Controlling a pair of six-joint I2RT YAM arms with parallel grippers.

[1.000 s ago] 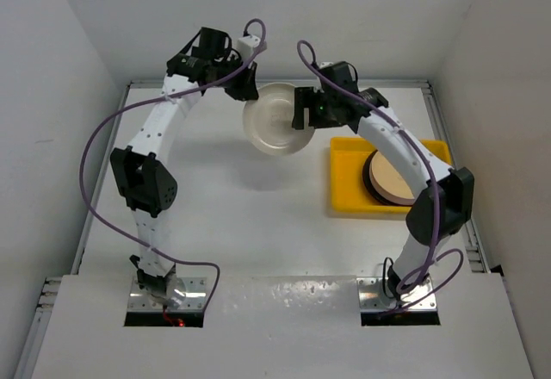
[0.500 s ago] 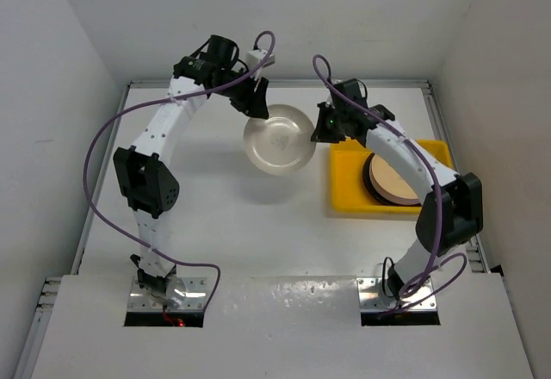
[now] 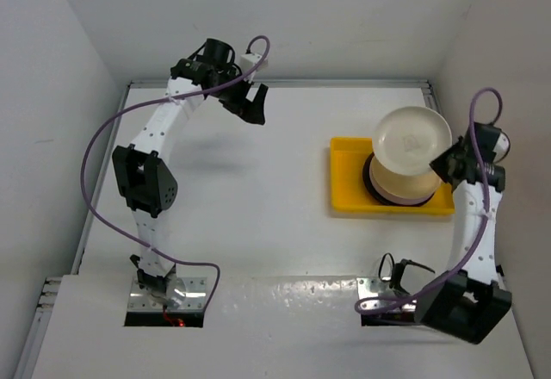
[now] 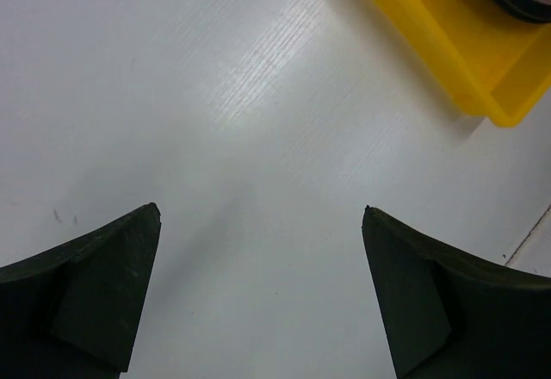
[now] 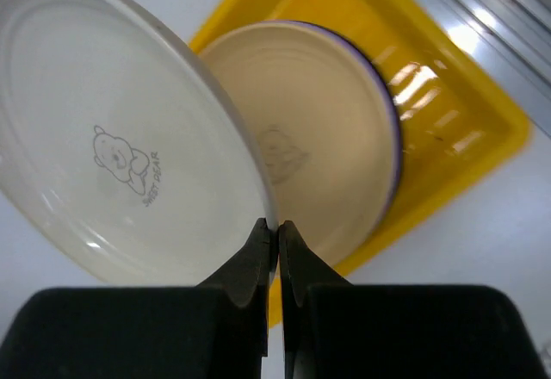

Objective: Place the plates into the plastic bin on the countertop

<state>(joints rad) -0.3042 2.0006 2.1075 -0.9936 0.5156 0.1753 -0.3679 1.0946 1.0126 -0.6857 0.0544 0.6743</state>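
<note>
The right end effector (image 5: 277,232) is pinched fully closed on the thin rim of a round, shallow cream plate (image 5: 129,164) with a small bear print at its centre, holding it tilted in the air above the shallow rectangular yellow plastic bin (image 3: 344,181). Inside the bin sits a stack of plates (image 5: 318,138), a pale orange one on top with lilac and dark rims showing beneath it. From the top camera, the cream plate (image 3: 411,142) hangs over the far part of the bin rather than centred on the stack (image 3: 405,191), with the right end effector (image 3: 450,157) at the bin's right side. The left end effector (image 3: 250,103) stands wide open and holds nothing, well to the left of the bin above the bare white matte desk (image 3: 258,207). The main risk is the narrow rim grip: the plate could pivot or slip out. Let go while tilted and off-centre, it could strike the stack edge-on, chip it, or slide over the bin's low far wall onto the desk.
</note>
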